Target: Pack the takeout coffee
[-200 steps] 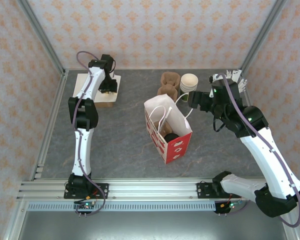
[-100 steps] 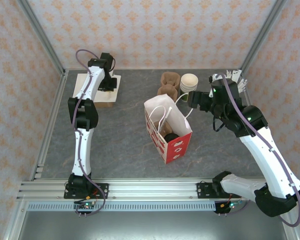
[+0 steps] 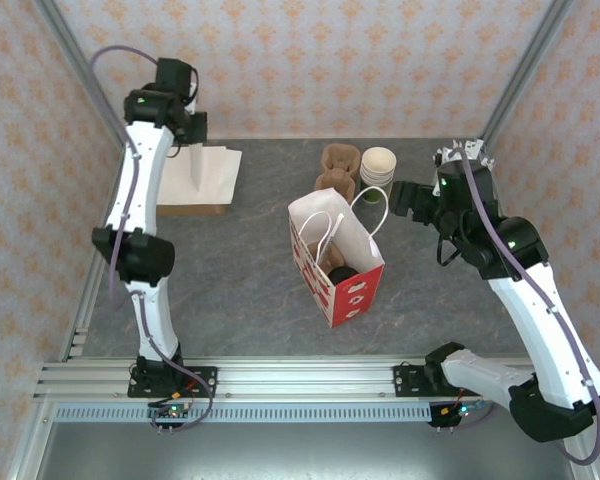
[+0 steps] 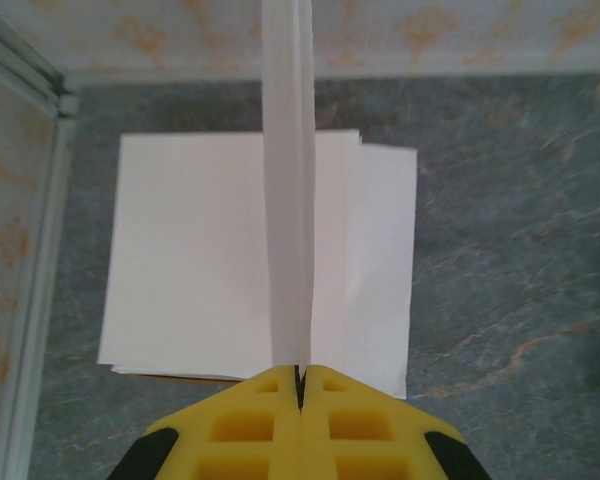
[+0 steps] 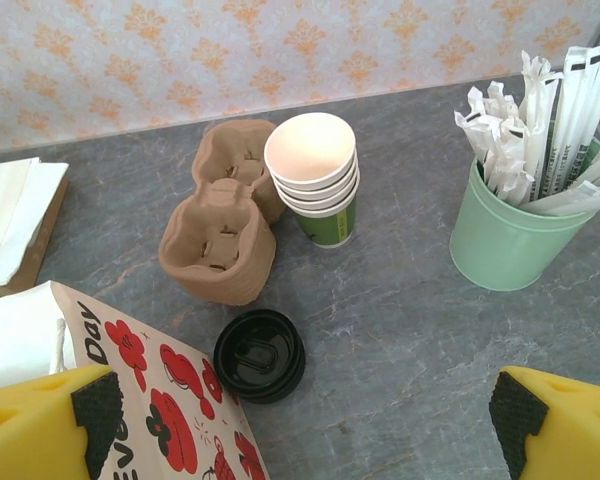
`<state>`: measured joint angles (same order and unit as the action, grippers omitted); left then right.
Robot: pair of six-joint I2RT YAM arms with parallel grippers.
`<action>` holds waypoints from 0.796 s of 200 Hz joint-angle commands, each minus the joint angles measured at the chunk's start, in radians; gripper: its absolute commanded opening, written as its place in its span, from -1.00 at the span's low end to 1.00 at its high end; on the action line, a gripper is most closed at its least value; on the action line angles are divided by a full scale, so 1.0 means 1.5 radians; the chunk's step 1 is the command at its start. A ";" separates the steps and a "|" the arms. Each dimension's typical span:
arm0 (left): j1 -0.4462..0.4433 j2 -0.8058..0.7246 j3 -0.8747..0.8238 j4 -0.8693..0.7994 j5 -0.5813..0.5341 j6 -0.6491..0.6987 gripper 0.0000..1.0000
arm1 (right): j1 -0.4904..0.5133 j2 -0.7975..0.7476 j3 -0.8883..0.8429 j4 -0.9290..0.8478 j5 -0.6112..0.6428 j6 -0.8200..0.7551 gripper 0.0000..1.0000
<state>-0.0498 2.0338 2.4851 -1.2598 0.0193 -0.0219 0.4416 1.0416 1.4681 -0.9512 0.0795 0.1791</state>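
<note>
- A paper bag (image 3: 352, 288) stands open at the middle of the table (image 3: 230, 270), with something dark inside.
- The right gripper (image 5: 302, 418) hovers at the bag's 1 o'clock, jaws spread wide and holding nothing.
- The left gripper (image 4: 300, 376), high at the bag's 10 o'clock, is pinched tight on one napkin (image 4: 288, 180) above the napkin stack (image 4: 190, 280).
- A black cup lid lies on the table just beside the bag, at 6 o'clock of the cup stack (image 5: 318, 180).
</note>
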 commanded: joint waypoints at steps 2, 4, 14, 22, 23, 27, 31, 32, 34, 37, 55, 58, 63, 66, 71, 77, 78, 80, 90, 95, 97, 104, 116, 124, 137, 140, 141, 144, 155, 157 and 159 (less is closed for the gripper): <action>-0.003 -0.069 0.020 -0.014 0.049 0.022 -1.00 | -0.003 -0.015 0.023 -0.012 0.013 -0.004 0.92; -0.005 -0.075 0.022 -0.013 0.055 0.020 -1.00 | -0.003 -0.016 0.024 -0.012 0.011 -0.003 0.92; -0.010 -0.109 0.027 -0.003 0.105 0.013 -1.00 | -0.003 -0.019 0.026 -0.006 0.000 0.000 0.92; -0.016 -0.129 0.033 0.006 0.143 0.001 -1.00 | -0.004 -0.024 0.027 0.002 -0.014 0.004 0.92; -0.016 -0.132 0.034 0.008 0.147 0.000 -1.00 | -0.004 -0.025 0.027 0.004 -0.017 0.004 0.92; -0.019 -0.142 0.036 0.014 0.168 -0.007 -1.00 | -0.003 -0.028 0.026 0.009 -0.027 0.004 0.92; -0.022 -0.151 0.038 0.020 0.189 -0.011 -1.00 | -0.004 -0.032 0.025 0.018 -0.041 0.003 0.92; -0.022 -0.153 0.039 0.021 0.195 -0.013 -1.00 | -0.003 -0.034 0.024 0.021 -0.042 0.003 0.92; -0.024 -0.157 0.040 0.025 0.204 -0.015 -1.00 | -0.003 -0.036 0.023 0.025 -0.048 0.004 0.92; -0.026 -0.164 0.040 0.030 0.215 -0.019 -1.00 | -0.004 -0.039 0.020 0.034 -0.056 0.006 0.92; -0.044 -0.199 0.042 0.058 0.288 -0.045 -1.00 | -0.004 -0.065 0.006 0.087 -0.121 0.006 0.92; -0.046 -0.204 0.042 0.063 0.302 -0.049 -1.00 | -0.003 -0.069 0.004 0.095 -0.133 0.005 0.92; -0.050 -0.210 0.042 0.071 0.323 -0.057 -1.00 | -0.003 -0.075 -0.001 0.112 -0.152 0.005 0.92; -0.053 -0.214 0.042 0.075 0.337 -0.062 -1.00 | -0.003 -0.077 -0.002 0.121 -0.163 0.004 0.92; -0.058 -0.218 0.041 0.082 0.359 -0.071 -1.00 | -0.003 -0.081 -0.004 0.134 -0.184 0.005 0.93; -0.063 -0.224 0.044 0.089 0.383 -0.079 -1.00 | -0.003 -0.083 -0.006 0.152 -0.215 0.004 0.95; -0.065 -0.225 0.044 0.090 0.387 -0.080 -1.00 | -0.003 -0.083 -0.006 0.155 -0.220 0.003 0.95; -0.067 -0.226 0.044 0.092 0.394 -0.083 -1.00 | -0.003 -0.083 -0.008 0.162 -0.231 0.002 0.95; -0.077 -0.233 0.047 0.100 0.433 -0.093 -1.00 | -0.003 -0.080 -0.013 0.195 -0.295 0.000 0.98; -0.082 -0.234 0.047 0.104 0.453 -0.098 -1.00 | -0.003 -0.078 -0.013 0.211 -0.324 0.000 0.99; -0.084 -0.235 0.048 0.107 0.459 -0.100 -1.00 | -0.003 -0.076 -0.014 0.218 -0.336 0.001 0.99; -0.092 -0.238 0.049 0.113 0.480 -0.106 -1.00 | -0.003 -0.069 -0.017 0.241 -0.372 0.003 0.99; -0.106 -0.242 0.049 0.127 0.523 -0.113 -1.00 | -0.002 -0.054 -0.017 0.280 -0.444 0.003 0.99; -0.115 -0.244 0.050 0.135 0.541 -0.116 -1.00 | 0.001 -0.041 -0.014 0.302 -0.482 0.003 0.99; -0.132 -0.248 0.050 0.145 0.567 -0.113 -1.00 | 0.006 -0.021 -0.005 0.332 -0.528 0.001 0.99; -0.135 -0.248 0.049 0.147 0.572 -0.113 -1.00 | 0.009 -0.016 -0.002 0.339 -0.535 0.001 0.99; -0.136 -0.248 0.049 0.147 0.574 -0.112 -1.00 | 0.010 -0.013 -0.001 0.341 -0.538 0.001 0.99; -0.141 -0.249 0.050 0.149 0.577 -0.111 -1.00 | 0.013 -0.008 0.002 0.346 -0.544 0.000 0.99; -0.155 -0.247 0.050 0.157 0.600 -0.106 -1.00 | 0.025 0.012 0.016 0.363 -0.566 -0.002 0.99; -0.158 -0.247 0.050 0.159 0.607 -0.105 -1.00 | 0.028 0.017 0.019 0.365 -0.568 -0.002 0.99; -0.160 -0.247 0.049 0.161 0.612 -0.104 -1.00 | 0.031 0.022 0.023 0.366 -0.571 0.000 0.99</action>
<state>-0.2523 1.6817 2.5389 -1.0901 0.7876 -0.1692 0.4561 1.0161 1.4609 -0.5339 -0.6048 0.1825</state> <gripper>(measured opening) 0.049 0.994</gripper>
